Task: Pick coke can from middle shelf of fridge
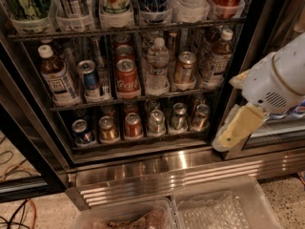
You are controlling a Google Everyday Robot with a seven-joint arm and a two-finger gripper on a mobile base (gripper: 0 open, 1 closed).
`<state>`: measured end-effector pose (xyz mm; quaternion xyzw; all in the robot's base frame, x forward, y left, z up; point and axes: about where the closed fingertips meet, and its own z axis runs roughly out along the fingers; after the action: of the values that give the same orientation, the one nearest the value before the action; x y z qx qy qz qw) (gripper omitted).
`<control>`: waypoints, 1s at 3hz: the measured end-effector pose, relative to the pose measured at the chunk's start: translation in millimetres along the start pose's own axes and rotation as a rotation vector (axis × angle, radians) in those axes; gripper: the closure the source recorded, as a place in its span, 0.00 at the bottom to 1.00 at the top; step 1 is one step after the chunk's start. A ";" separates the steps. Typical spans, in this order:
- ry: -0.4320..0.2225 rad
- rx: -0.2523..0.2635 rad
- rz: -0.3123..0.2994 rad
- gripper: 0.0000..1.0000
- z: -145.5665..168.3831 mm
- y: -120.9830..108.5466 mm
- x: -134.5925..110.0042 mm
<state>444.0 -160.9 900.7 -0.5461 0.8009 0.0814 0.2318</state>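
Observation:
The coke can [127,78], red with white script and a silver top, stands upright at the front of the middle shelf [76,104] of the fridge [157,168]. More red cans stand behind it. A blue can [89,80] is to its left and a clear water bottle [157,66] to its right. My gripper [229,136], white with a yellowish tip, hangs at the right in front of the black door frame. It is lower than the coke can, well to its right, and holds nothing that I can see.
A gold-tan can [184,68] and tea bottles [55,75] share the middle shelf. Short cans [133,125] line the lower rack. Tall bottles fill the top rack. Two clear plastic bins [224,204] sit on the floor below. Cables [19,209] lie at bottom left.

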 end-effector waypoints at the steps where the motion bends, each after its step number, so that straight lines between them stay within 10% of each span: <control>1: -0.160 -0.046 0.074 0.00 49.7 18.7 -24.3; 3: -0.368 0.041 0.152 0.00 86.6 32.7 -77.8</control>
<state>461.6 -49.9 856.4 -0.4551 0.7854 0.1809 0.3786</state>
